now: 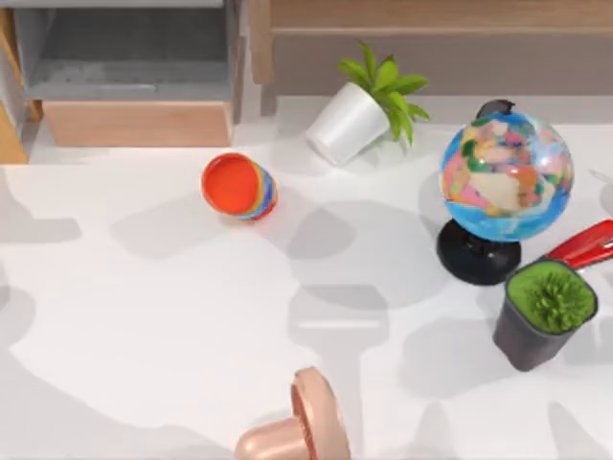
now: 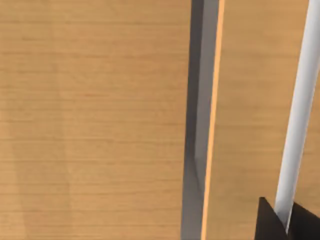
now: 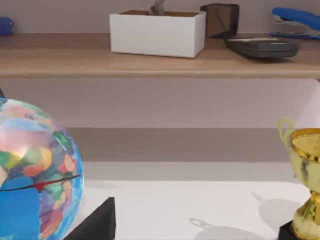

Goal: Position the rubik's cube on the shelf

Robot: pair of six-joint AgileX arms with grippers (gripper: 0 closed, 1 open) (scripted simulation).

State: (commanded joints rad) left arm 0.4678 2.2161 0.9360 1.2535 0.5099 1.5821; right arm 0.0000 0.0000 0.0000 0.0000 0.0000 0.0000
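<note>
The rubik's cube is out of view. The shelf (image 1: 431, 14) is a long light-brown board at the back right of the table, with a duller grey-brown panel (image 1: 431, 62) beneath it. In the right wrist view the shelf (image 3: 75, 60) runs level ahead, above the table's white top. A dark part of my right gripper (image 3: 95, 222) sits beside the globe (image 3: 30, 170). In the left wrist view, a dark part of my left gripper (image 2: 287, 225) lies close against light wooden boards (image 2: 95, 120).
On the table are a grey cubby (image 1: 134, 123), rainbow-edged cups (image 1: 239, 187), a tipped white plant pot (image 1: 350, 123), the globe (image 1: 506, 177), a red stapler (image 1: 584, 244), a dark grass pot (image 1: 544, 316) and a pink object (image 1: 306, 426). The shelf carries a white box (image 3: 157, 32), a calculator (image 3: 262, 46) and a blue stapler (image 3: 295, 20). A gold trophy (image 3: 305, 175) stands below.
</note>
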